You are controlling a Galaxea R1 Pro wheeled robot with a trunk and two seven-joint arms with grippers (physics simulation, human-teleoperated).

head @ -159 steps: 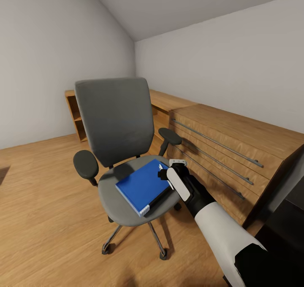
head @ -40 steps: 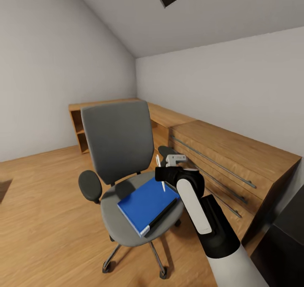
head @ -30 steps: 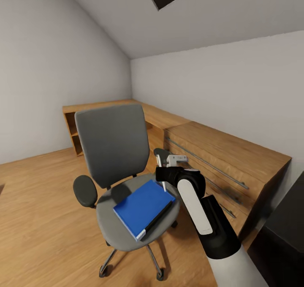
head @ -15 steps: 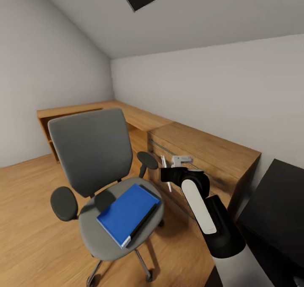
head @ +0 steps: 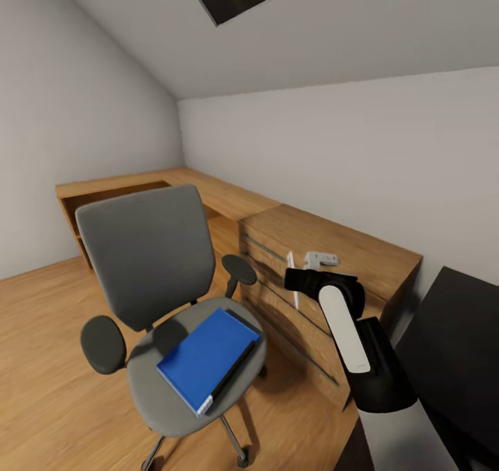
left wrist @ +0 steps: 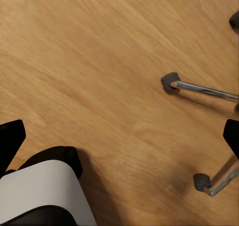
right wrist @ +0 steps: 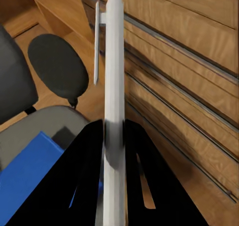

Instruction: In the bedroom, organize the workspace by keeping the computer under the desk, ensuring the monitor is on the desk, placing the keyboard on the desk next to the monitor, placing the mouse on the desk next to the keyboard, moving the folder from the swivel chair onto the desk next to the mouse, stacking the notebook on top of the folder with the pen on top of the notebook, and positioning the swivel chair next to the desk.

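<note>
Pen point(head: 290, 278) pinched upright in right hand point(head: 299, 278), beside dresser point(head: 326, 249); folder point(head: 206, 357) on swivel chair point(head: 149, 256)

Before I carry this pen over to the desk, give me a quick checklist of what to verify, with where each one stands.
1. Right gripper shut on the pen: ok.
2. Pen clear of the wooden dresser: ok, held in front of it.
3. Folder moved to the desk: not ok, on the swivel chair.
4. Notebook stacked on top of the folder: not ok, none seen on it.
5. Left gripper: open and empty.
</note>
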